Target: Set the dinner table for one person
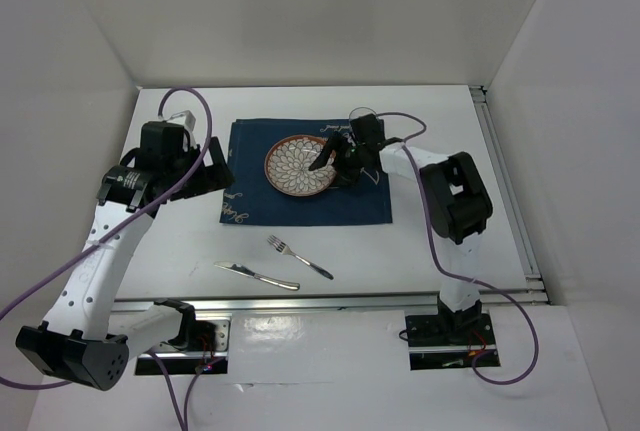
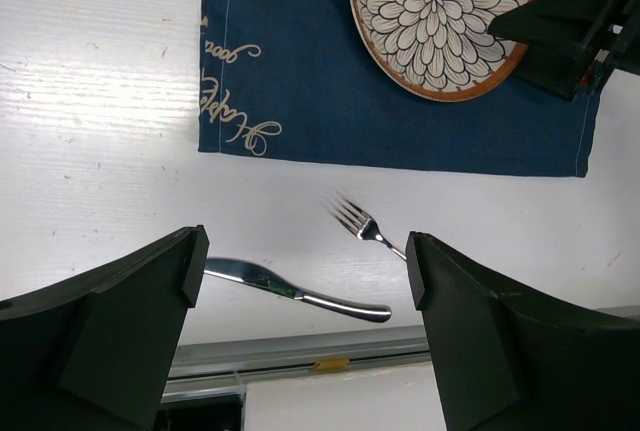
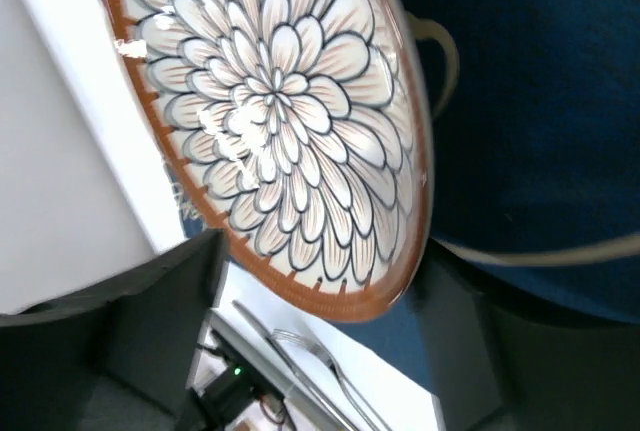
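The white dinner table (image 1: 180, 246) bears a navy placemat (image 1: 350, 201) with a round flower-patterned plate (image 1: 295, 164) lying on it. A fork (image 1: 298, 256) and a knife (image 1: 258, 276) lie on bare table near the front edge. My right gripper (image 1: 335, 159) is open at the plate's right edge; in the right wrist view its jaws (image 3: 320, 291) stand wide either side of the plate's brown rim (image 3: 330, 301). My left gripper (image 1: 218, 176) is open and empty, above the placemat's left edge. In the left wrist view (image 2: 305, 256) it looks down on the fork (image 2: 365, 228) and knife (image 2: 300, 291).
A metal rail (image 1: 330, 301) runs along the table's near edge and another along the right side (image 1: 505, 191). White walls close in the back and both sides. Purple cables hang from both arms.
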